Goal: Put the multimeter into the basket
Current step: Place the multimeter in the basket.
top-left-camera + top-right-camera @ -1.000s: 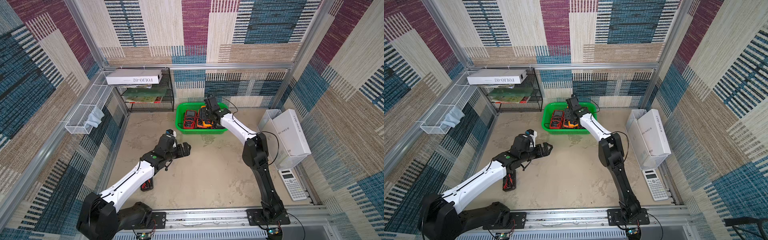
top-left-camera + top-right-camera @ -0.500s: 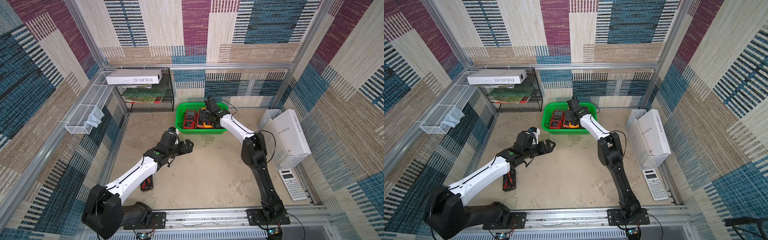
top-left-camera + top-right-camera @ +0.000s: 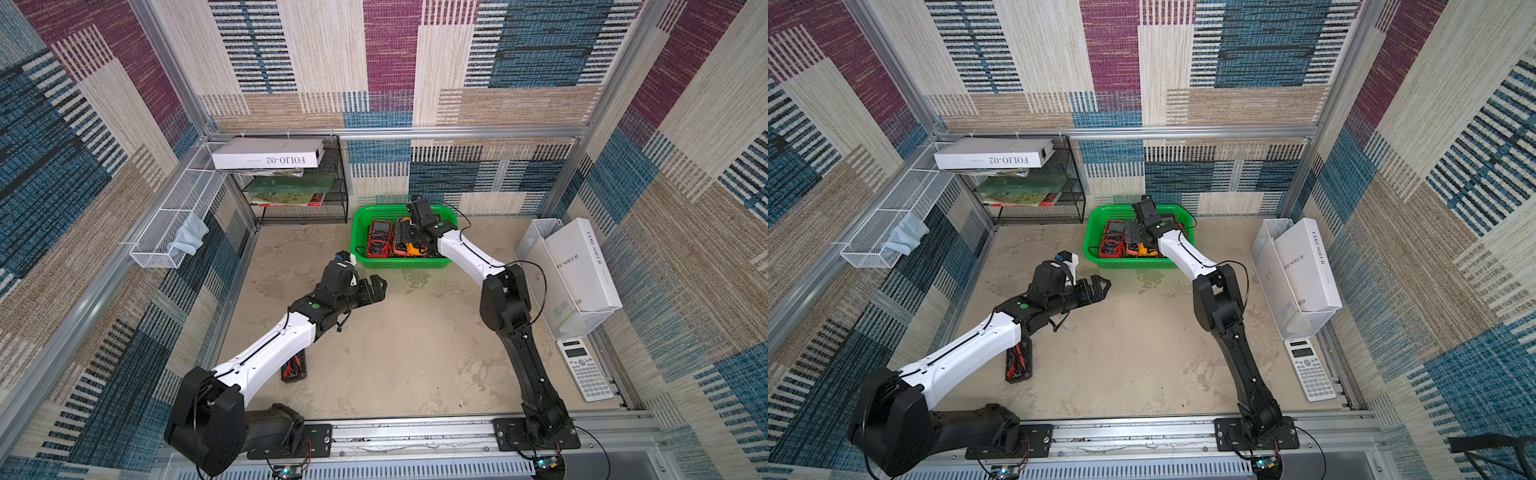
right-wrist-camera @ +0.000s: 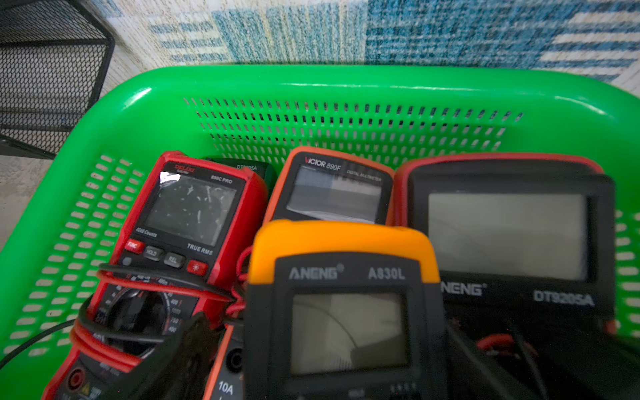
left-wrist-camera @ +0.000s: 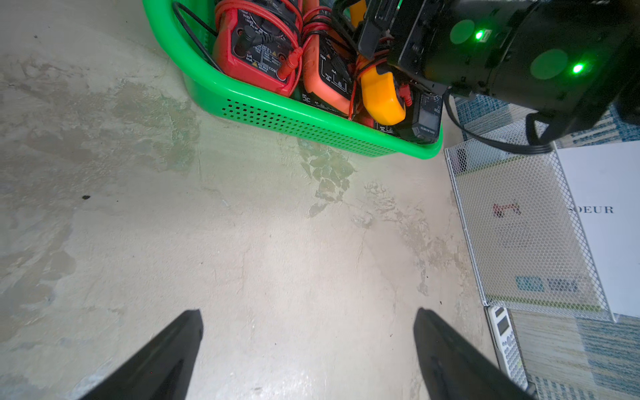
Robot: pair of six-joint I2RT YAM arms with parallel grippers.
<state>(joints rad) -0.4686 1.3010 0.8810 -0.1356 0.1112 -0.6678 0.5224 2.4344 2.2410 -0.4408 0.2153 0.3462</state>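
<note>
The bright green basket (image 3: 360, 216) (image 3: 1096, 216) stands at the back of the floor and holds several multimeters. My right gripper (image 3: 409, 237) (image 4: 329, 332) reaches down into it, open. Its fingers (image 4: 188, 346) stand on either side of a yellow-topped black multimeter (image 4: 346, 242) (image 5: 381, 97), with a gap showing beside it. That multimeter rests on the red and orange ones. My left gripper (image 3: 376, 286) (image 5: 308, 315) hangs open over bare floor, short of the basket's (image 5: 311, 128) near wall, with nothing between its fingers. A black multimeter with red leads (image 3: 294, 368) (image 3: 1019, 365) lies on the floor beside the left forearm.
A black mesh rack (image 3: 299, 195) with a white box (image 3: 268, 153) on top stands left of the basket. A white wire tray (image 3: 174, 224) hangs on the left wall. At the right are a white mesh bin (image 3: 577, 324) holding a white box, and a calculator (image 3: 584, 370).
My right gripper's jaws have spread apart over the basket, letting go of the yellow-topped multimeter. My left gripper has shifted slightly towards the basket and stays open.
</note>
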